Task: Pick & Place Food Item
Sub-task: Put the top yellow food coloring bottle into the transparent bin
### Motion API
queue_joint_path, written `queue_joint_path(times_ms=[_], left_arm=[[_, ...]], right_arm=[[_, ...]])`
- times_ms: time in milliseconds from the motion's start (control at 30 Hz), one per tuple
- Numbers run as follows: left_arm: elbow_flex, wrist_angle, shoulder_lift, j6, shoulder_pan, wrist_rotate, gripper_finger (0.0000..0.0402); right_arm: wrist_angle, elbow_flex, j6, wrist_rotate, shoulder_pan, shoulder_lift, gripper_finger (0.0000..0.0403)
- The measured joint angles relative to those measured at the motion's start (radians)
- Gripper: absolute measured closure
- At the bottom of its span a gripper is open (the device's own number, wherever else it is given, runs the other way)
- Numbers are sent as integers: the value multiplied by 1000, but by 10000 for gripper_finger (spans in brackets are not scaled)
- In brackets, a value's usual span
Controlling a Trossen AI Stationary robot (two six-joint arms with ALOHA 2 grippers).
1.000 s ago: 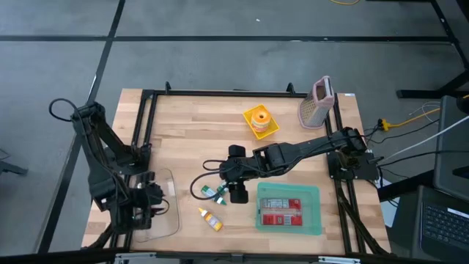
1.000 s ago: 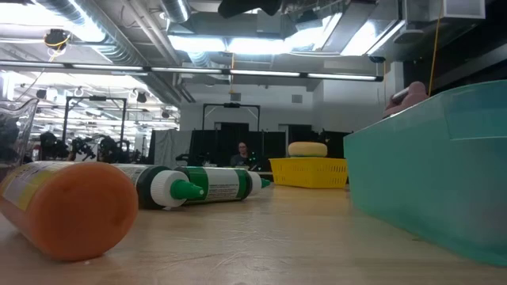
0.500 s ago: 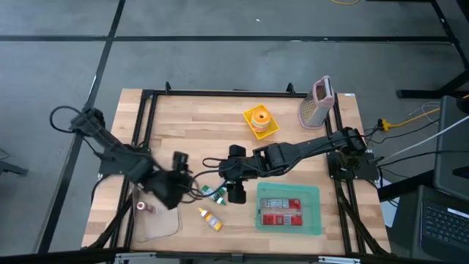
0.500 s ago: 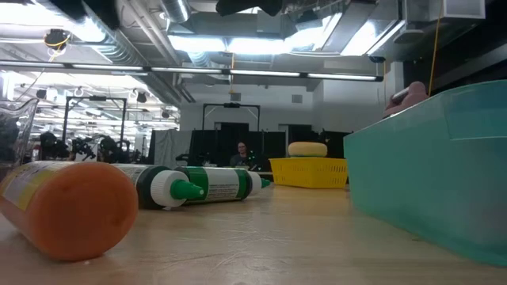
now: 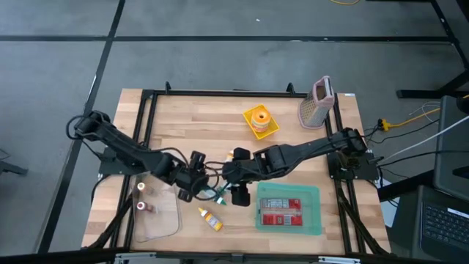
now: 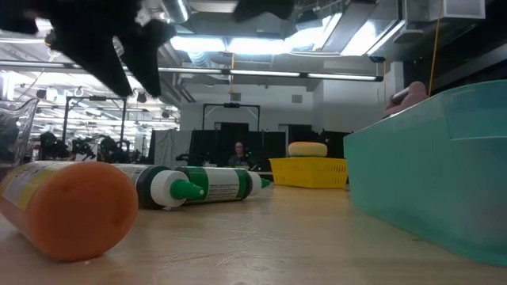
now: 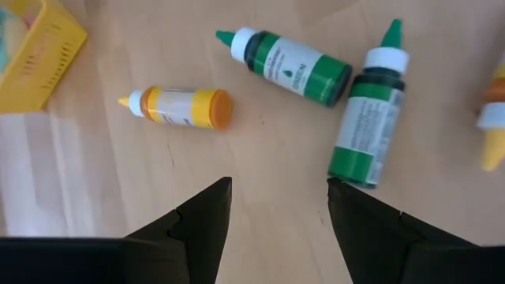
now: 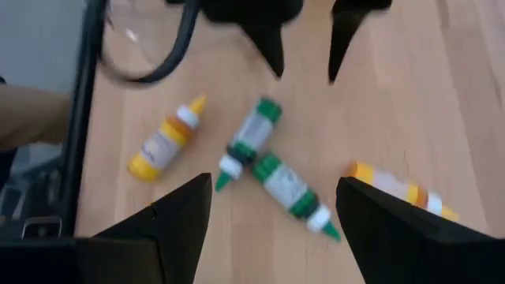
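Several small squeeze bottles lie on their sides on the wooden table: two green ones (image 7: pixel 292 67) (image 7: pixel 367 118), an orange-yellow one (image 7: pixel 180 106) and a yellow one (image 5: pixel 210 218). My left gripper (image 7: pixel 278 189) hangs open just left of the green bottles (image 5: pixel 214 193), touching nothing; the right wrist view shows its fingers (image 8: pixel 272 47) above them. My right gripper (image 8: pixel 276 189) stands open above the bottles' right side (image 5: pixel 233 187). In the low view a green bottle (image 6: pixel 198 186) and an orange one (image 6: pixel 67 206) lie in front.
A teal bin (image 5: pixel 288 209) with a red packet stands at the near right. A yellow basket (image 5: pixel 260 121) with a round yellow item and a grater (image 5: pixel 316 103) are at the far side. A clear tray (image 5: pixel 157 216) lies at the near left.
My left gripper has swung from over the clear tray at the near left toward the table's middle, coming down beside the green bottles and rolling about its own axis. Its fingers stay open. The bottles have not moved.
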Motion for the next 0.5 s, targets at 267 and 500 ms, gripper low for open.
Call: queue_joint_path(times_ms=[267,500], left_arm=[[-71,181,-2,86,64,11,194],[-75,196,-4,139,169,-6,194]], right_arm=[[-63,-1,148,128,20,43,135],[-98,-1,540,307,-13,113,135]])
